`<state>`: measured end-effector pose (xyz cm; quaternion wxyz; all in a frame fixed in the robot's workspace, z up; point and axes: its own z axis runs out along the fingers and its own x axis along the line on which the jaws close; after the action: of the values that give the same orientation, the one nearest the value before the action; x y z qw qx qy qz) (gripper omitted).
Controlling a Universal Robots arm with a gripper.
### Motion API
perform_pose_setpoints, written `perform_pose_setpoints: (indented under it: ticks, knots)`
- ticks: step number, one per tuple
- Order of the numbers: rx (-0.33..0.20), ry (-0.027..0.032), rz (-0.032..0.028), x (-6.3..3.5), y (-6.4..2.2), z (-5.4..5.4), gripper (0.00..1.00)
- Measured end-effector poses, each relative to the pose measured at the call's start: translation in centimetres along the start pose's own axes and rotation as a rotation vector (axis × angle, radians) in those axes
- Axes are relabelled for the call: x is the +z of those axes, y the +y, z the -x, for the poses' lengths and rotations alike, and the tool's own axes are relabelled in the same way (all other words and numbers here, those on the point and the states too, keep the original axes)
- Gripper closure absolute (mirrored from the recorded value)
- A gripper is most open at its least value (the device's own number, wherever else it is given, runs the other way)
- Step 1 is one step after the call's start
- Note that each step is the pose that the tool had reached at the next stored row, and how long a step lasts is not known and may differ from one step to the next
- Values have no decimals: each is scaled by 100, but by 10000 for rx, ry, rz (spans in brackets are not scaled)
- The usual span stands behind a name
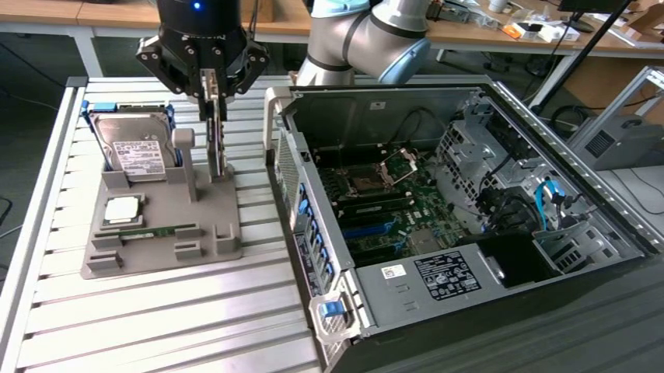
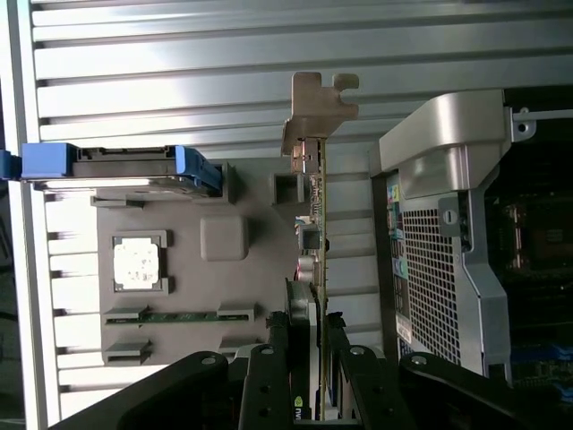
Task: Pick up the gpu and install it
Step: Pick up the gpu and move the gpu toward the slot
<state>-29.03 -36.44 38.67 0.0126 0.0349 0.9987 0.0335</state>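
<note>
The gpu (image 1: 217,148) is a thin dark card seen edge-on, standing upright over the grey holder (image 1: 155,252) at the exterior view's left. My gripper (image 1: 214,105) comes down from above and is shut on its upper part. The card's lower end sits at the holder's upright slot; I cannot tell whether it still rests in it. In the wrist view the gpu (image 2: 320,215) runs as a narrow strip with its silvery bracket (image 2: 318,107) at the far end, and my gripper (image 2: 318,313) has a black finger pressed on each side of it.
The open computer case (image 1: 311,116) lies beside the holder on the exterior view's right, motherboard (image 1: 394,210) facing up. The holder also carries a hard drive (image 1: 140,148), a processor (image 1: 123,208) and a green memory stick (image 1: 155,231). The slatted metal table (image 1: 155,326) lies around them.
</note>
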Motion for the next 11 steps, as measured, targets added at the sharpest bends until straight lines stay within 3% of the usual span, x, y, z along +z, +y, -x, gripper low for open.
perform_pose_setpoints:
  ticks: [4,5,6,8,11]
  knots:
    - [0,-1,-1,-4,0,1,73]
    - [-2,0,-24,-6,0,1,73]
    - [-1,-6,-116,-7,1,1,73]
    - [32,-16,-184,-5,0,0,73]
    - [340,-35,-227,-6,0,0,73]
